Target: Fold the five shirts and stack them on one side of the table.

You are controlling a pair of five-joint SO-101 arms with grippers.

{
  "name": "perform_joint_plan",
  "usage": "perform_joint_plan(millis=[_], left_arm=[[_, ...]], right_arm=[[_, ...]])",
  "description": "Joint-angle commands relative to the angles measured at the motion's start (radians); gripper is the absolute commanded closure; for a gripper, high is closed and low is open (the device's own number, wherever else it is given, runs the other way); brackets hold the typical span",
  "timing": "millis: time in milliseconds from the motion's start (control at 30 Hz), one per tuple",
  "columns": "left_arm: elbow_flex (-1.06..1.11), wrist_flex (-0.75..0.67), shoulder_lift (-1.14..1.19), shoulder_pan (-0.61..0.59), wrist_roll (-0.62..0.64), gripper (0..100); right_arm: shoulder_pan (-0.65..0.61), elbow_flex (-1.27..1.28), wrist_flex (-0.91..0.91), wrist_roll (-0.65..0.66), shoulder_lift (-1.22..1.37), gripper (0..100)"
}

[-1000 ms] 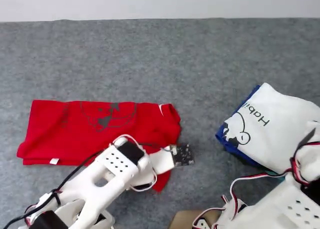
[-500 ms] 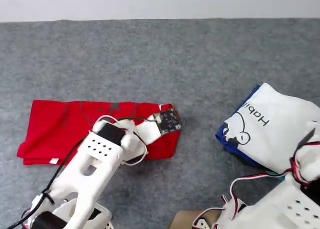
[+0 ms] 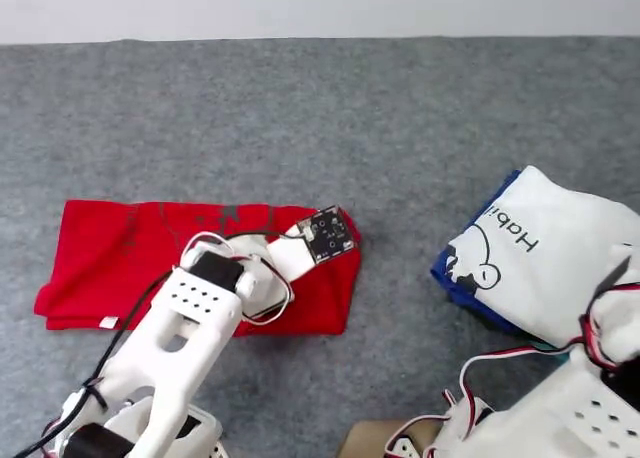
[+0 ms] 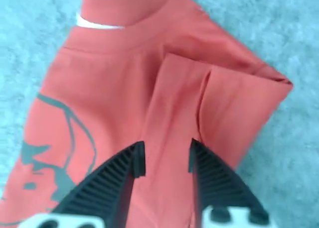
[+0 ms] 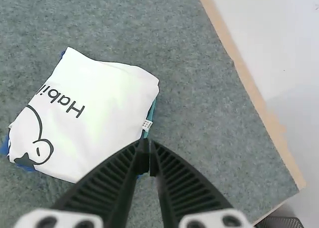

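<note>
A red shirt (image 3: pixel 120 248) lies folded into a long strip on the left of the grey mat. My left arm (image 3: pixel 210 298) leans over the strip's right end. In the left wrist view my left gripper (image 4: pixel 167 153) is open, its fingers low over the red shirt (image 4: pixel 109 88), with a flat folded flap between them. At the right sits a stack with a white printed shirt (image 3: pixel 560 258) on top and a blue shirt (image 3: pixel 450 278) beneath. My right gripper (image 5: pixel 144 151) hangs shut above the near edge of the white shirt (image 5: pixel 94 118).
The grey mat (image 3: pixel 400 128) is bare across the back and middle. The table's wooden edge (image 5: pixel 249 83) runs close beside the stack. A tan board corner (image 3: pixel 365 443) shows at the front edge. The right arm's body (image 3: pixel 590 398) fills the front right corner.
The left gripper has moved away from the front, carrying the shirt's hanging front right corner up onto the strip. That end now lies squared off. The right arm has kept still.
</note>
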Motion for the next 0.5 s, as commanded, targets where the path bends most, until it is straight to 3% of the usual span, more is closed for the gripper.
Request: perform_joint_plan(millis=[0, 467], left_arm=[[0.013, -0.026, -0.015, -0.003, 0.008, 85], [-0.067, 0.020, -0.026, -0.040, 0.009, 85]], right_arm=[[0.013, -0.005, 0.041, 0.009, -0.022, 99.0], [0.013, -0.005, 0.041, 0.009, -0.024, 99.0]])
